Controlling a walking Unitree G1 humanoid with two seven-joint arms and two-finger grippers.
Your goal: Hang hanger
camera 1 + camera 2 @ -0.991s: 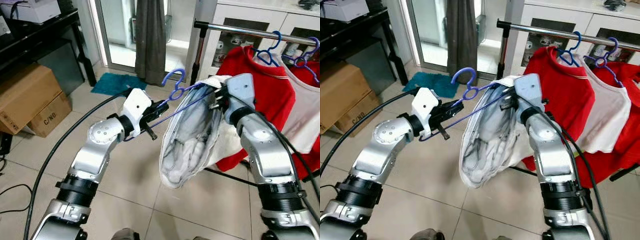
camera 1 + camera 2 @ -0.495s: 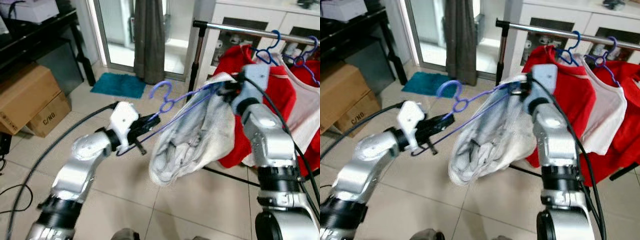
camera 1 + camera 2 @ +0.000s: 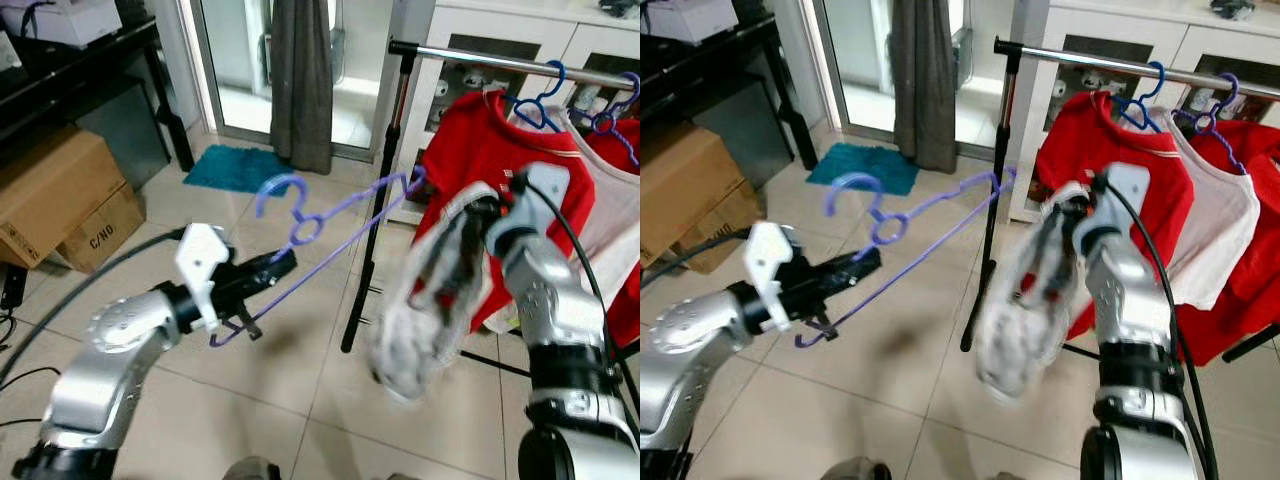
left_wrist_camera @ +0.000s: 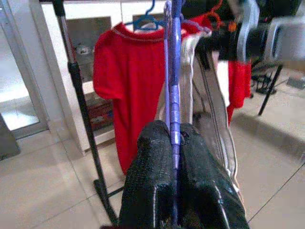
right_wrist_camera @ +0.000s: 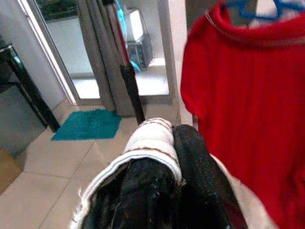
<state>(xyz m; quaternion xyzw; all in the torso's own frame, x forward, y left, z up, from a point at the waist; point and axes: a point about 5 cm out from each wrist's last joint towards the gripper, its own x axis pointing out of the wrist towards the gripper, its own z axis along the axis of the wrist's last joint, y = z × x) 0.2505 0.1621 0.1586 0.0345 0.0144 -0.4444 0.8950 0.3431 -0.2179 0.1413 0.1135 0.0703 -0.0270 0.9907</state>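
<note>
The left gripper [image 3: 272,270] is clenched on one shoulder of a thin purple plastic hanger [image 3: 330,218], which slants up in the air over the tiled floor [image 3: 300,380], its hook up and its far end close by the black upright of the metal clothes rail [image 3: 480,60]. The left wrist view has the two black fingers [image 4: 152,191] pressed together on that purple shoulder, a grip the head views show from the side. The right gripper [image 5: 164,157] is closed on the ribbed hem of a blurred white-and-grey garment [image 3: 430,300], which hangs free of the hanger in front of a red T-shirt [image 3: 470,160] on the rail.
</note>
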